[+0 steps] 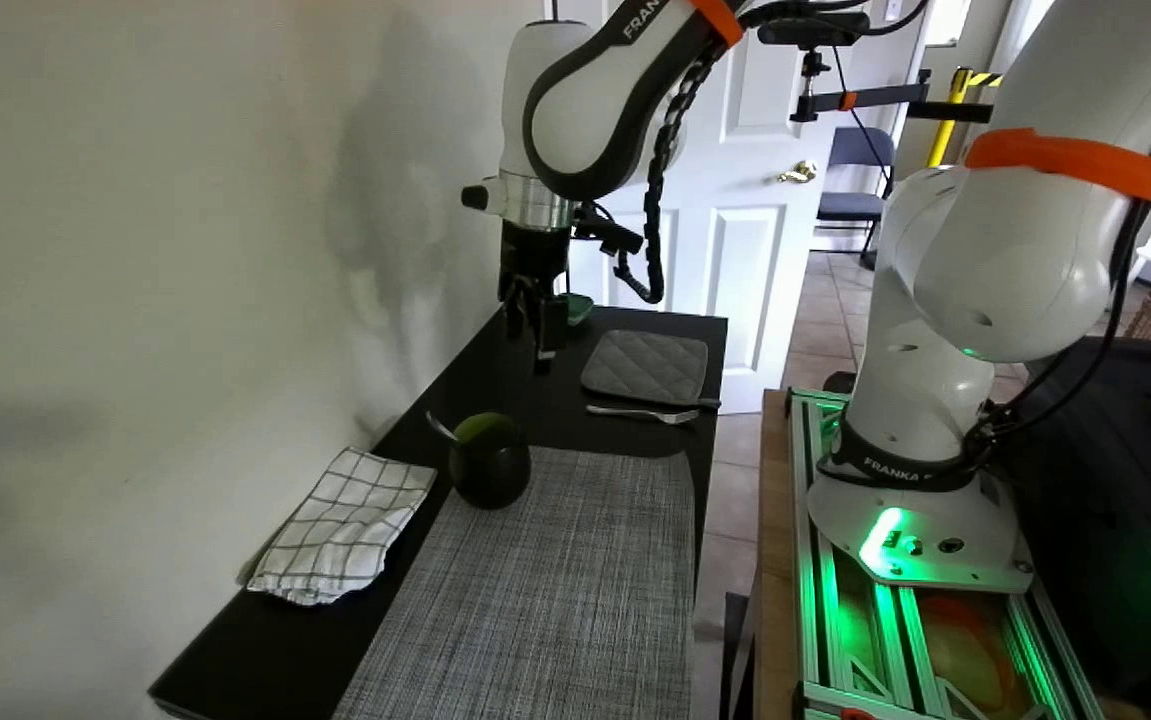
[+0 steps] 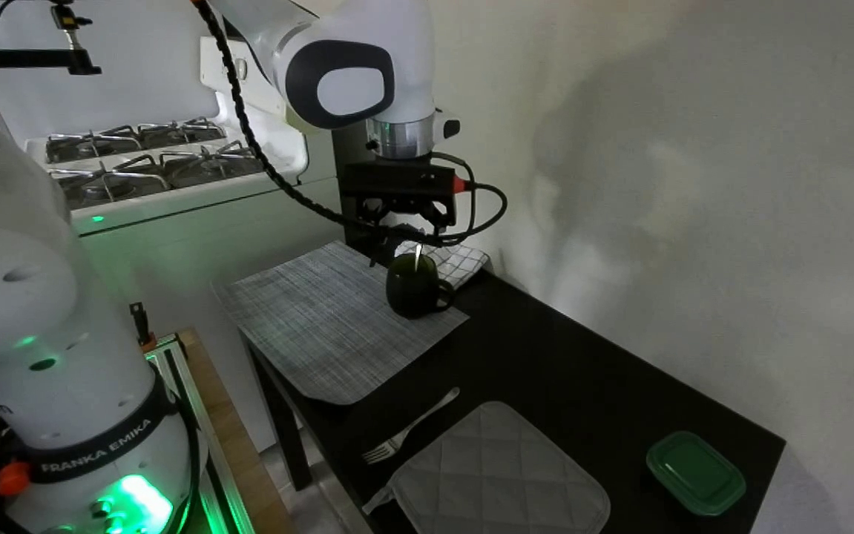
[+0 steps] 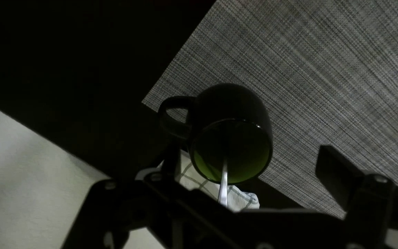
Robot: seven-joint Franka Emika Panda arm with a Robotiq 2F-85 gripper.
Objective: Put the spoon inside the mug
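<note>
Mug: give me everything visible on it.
The mug is dark green, lighter inside, squat and rounded, with a glossy-looking rim and one loop handle. It stands upright on the placemat, near a corner. The spoon sits in it, leaning over the rim. The mug's inner bottom is lost in shadow; exact material unclear.

Kitchen, apparently in a home: white stove (image 2: pixel 182 197) bearing burner grates (image 2: pixel 106 178); panelled white door (image 1: pixel 743 250) carries brass-coloured knob (image 1: pixel 798 173); floor (image 1: pixel 825 330) is tiled.
</note>
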